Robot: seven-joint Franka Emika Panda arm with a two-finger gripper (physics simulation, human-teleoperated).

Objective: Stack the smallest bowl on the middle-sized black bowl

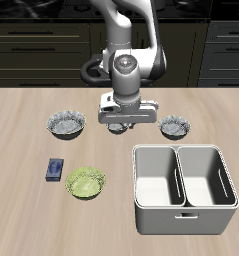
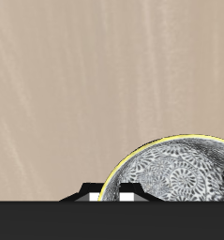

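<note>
The smallest bowl (image 2: 174,173), dark with a speckled grey-white inside, is mostly hidden under my gripper (image 1: 121,124) in the exterior view; only a speckled bit (image 1: 115,128) shows. In the wrist view its rim runs between my fingertips, and my gripper (image 2: 112,196) is shut on that rim. The middle-sized black bowl (image 1: 175,126) stands on the table beside the gripper, apart from it, near the white bin. I cannot tell whether the held bowl is off the table.
The largest dark bowl (image 1: 66,124) stands on the other side of the gripper. A yellow-green bowl (image 1: 86,183) and a small blue book (image 1: 55,170) lie nearer the front edge. A white two-compartment bin (image 1: 184,178) stands at the front.
</note>
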